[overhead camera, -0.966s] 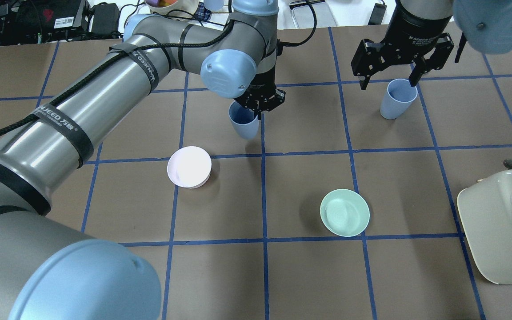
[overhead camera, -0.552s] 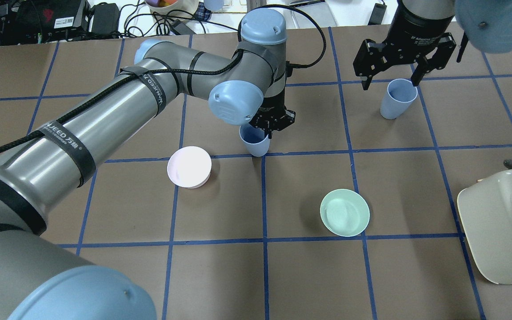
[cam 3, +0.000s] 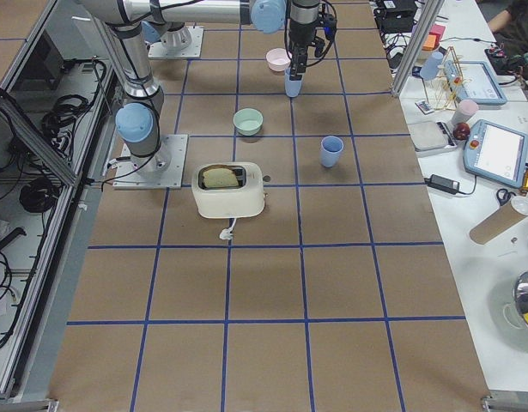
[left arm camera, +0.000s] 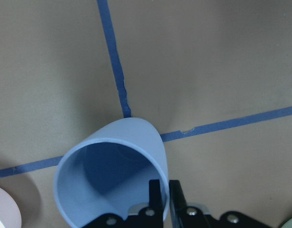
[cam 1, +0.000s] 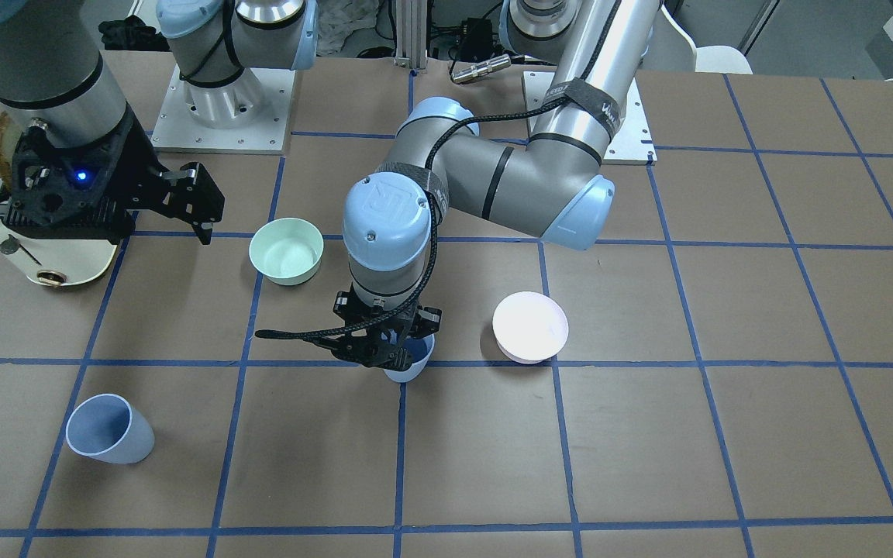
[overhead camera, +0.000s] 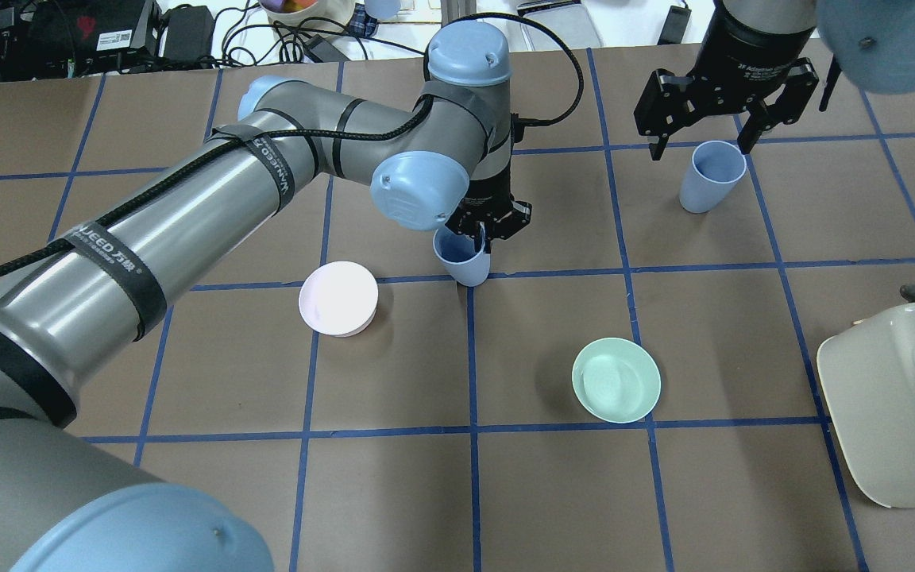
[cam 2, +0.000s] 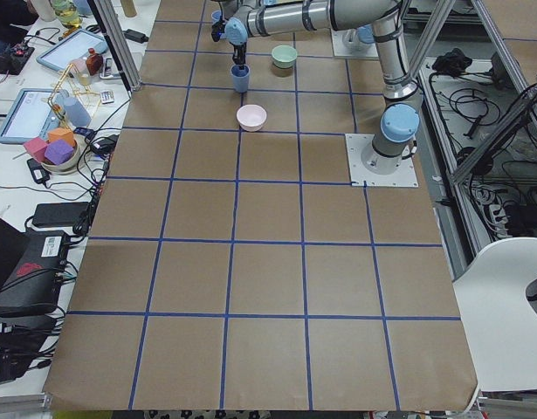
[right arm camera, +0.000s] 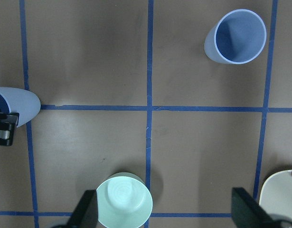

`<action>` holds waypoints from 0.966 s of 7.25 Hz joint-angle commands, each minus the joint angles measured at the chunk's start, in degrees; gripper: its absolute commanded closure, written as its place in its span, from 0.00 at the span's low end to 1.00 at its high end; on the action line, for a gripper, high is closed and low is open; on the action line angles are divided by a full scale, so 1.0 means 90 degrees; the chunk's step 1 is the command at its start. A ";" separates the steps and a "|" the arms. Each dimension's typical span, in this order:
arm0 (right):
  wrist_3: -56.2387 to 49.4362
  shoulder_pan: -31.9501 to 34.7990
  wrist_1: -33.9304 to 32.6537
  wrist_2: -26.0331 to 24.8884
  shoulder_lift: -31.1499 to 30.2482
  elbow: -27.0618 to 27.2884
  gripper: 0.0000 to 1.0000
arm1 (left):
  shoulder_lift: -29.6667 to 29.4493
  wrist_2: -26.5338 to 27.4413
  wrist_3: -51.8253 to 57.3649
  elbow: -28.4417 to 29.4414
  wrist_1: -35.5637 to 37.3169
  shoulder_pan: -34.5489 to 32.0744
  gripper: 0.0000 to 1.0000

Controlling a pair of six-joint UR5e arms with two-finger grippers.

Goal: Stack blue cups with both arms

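While the left tool (overhead camera: pixel 483 230) pinches one wall of a blue cup (overhead camera: pixel 464 264) at the rim, jaws nearly closed, one finger inside and one outside, the second blue cup (overhead camera: pixel 712 179) stands free and upright on the worktop (overhead camera: pixel 394 492). It is well apart, toward the robot's right. Held cup: upright, mouth up, low over a tape crossing near the worktop's middle, near the pink bowl (overhead camera: pixel 338 298); can't tell if its base touches. Both long axes are vertical, so stacking looks like a carry across and a straight drop in. Right arm is the nearer one to the free cup. Right tool (overhead camera: pixel 700 148) hangs high above it, jaws spread wide, holding nothing, not around the cup. Left arm reaches far out, forearm roughly level, wrist pointing straight down. Mint bowl (overhead camera: pixel 616 380) sits nearer the robot, off the line between the cups.
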 commanded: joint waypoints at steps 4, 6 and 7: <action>-0.0400 -0.1103 -0.0541 -0.0053 0.0670 -0.0351 0.00 | 0.1859 0.0042 0.0360 0.0769 -0.2829 0.1129 0.00; -0.0703 -0.1679 -0.1458 -0.0053 0.1520 -0.0371 0.00 | 0.2699 0.0013 0.0905 0.0032 -0.2707 0.1830 0.00; -0.0714 -0.1740 -0.1889 0.0015 0.1824 -0.0381 0.00 | 0.2993 0.0042 0.1170 -0.0398 -0.2290 0.1999 0.00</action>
